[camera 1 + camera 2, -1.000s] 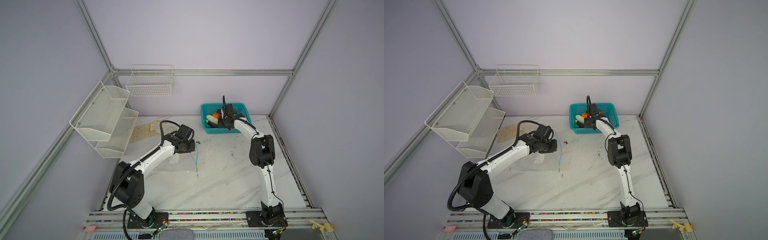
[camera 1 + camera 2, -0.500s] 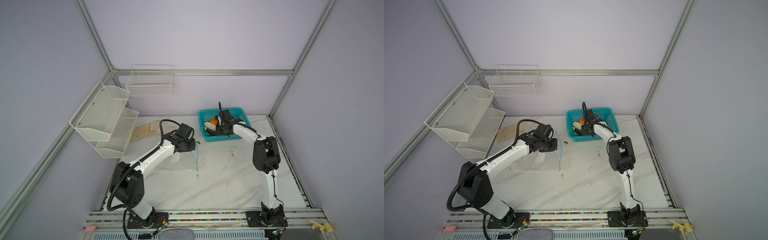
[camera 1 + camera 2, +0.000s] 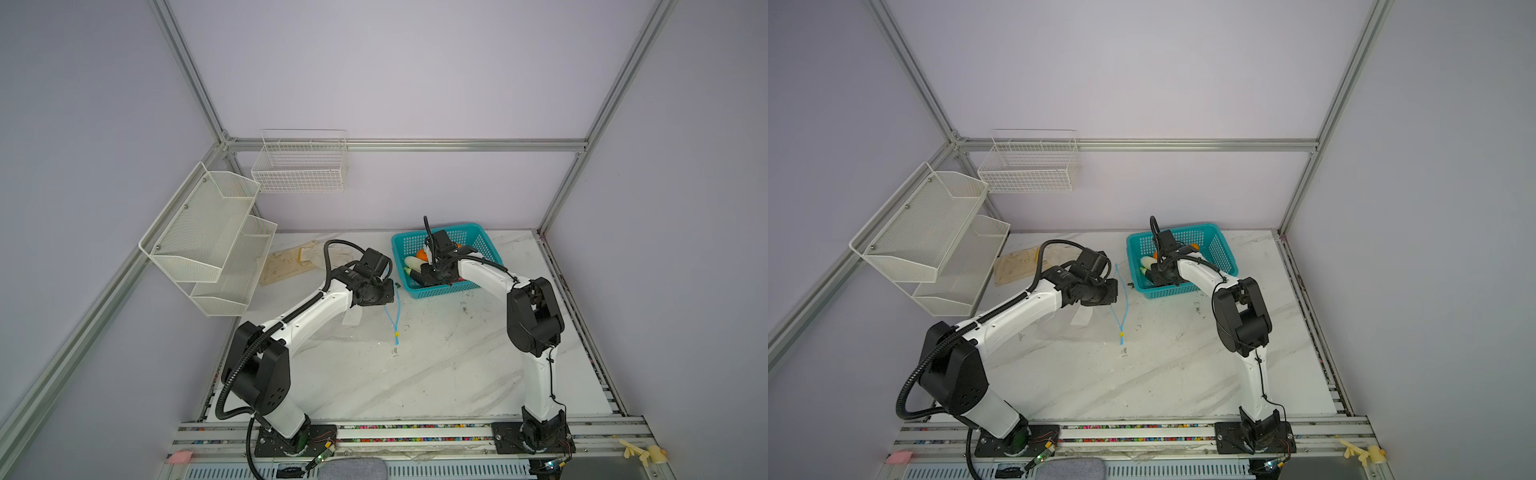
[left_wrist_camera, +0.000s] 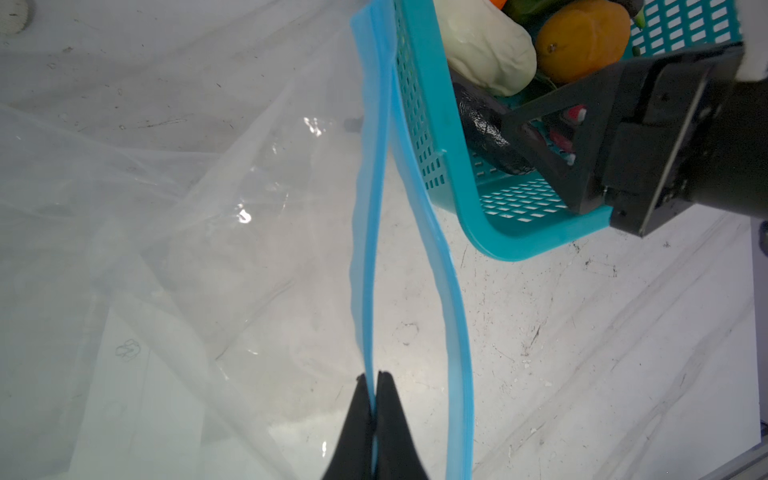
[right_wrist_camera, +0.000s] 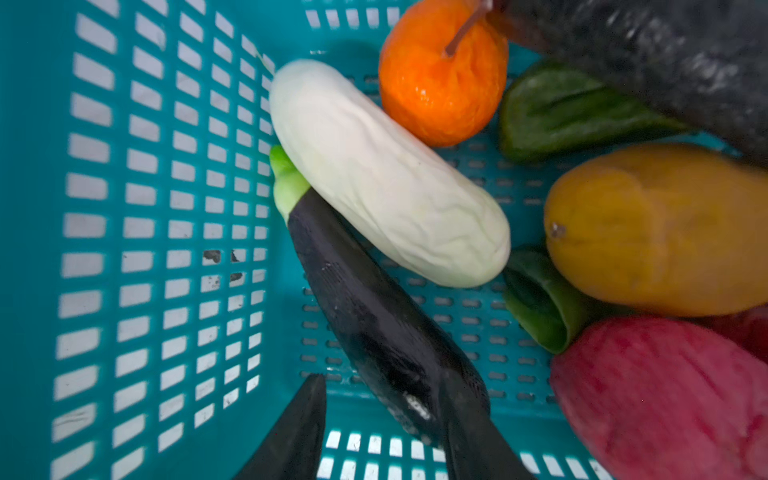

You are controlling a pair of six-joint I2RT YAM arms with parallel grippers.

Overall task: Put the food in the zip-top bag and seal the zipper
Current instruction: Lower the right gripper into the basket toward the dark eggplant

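Observation:
The clear zip-top bag lies flat on the marble under my left arm. My left gripper is shut on one lip of the light blue zipper, and the mouth gapes a little. The yellow slider sits near the zipper's near end. The food lies in the teal basket: a white gourd, a dark eggplant, an orange, a yellow fruit. My right gripper stands open low inside the basket, one finger against the eggplant's end.
Green pepper pieces and a pink-red fruit crowd the basket's other side. The basket's corner nearly touches the bag's mouth. White mesh shelves hang on the left wall, a wire rack on the back wall. A tan sheet lies back left.
The teal basket has slid forward and left toward the bag, together with my right gripper inside it. The right jaws have widened slightly. My left gripper keeps hold of the zipper.

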